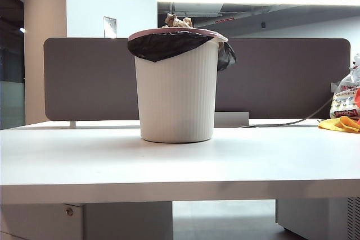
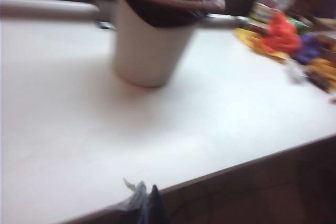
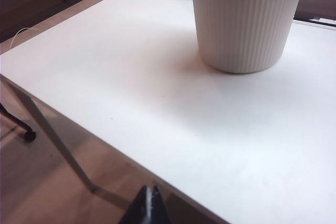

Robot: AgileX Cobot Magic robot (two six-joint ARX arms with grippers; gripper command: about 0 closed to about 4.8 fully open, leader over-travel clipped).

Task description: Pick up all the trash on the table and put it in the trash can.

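White tabletop (image 1: 169, 161) lies nearest you; the left end effector (image 2: 143, 199) and right end effector (image 3: 150, 203) hang off its front edge, jaws nearly together; mid-tabletop stands the trash can (image 1: 176, 91), trash (image 1: 178, 22) showing above its rim; a yellow cloth (image 1: 341, 124) lies far right.

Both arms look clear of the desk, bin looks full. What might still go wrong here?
1. Crumpled paper heaps above the trash can rim; a wad might roll off.
2. The nearly shut left gripper and nearly shut right gripper sit near the table edge; a careless move might clip it.
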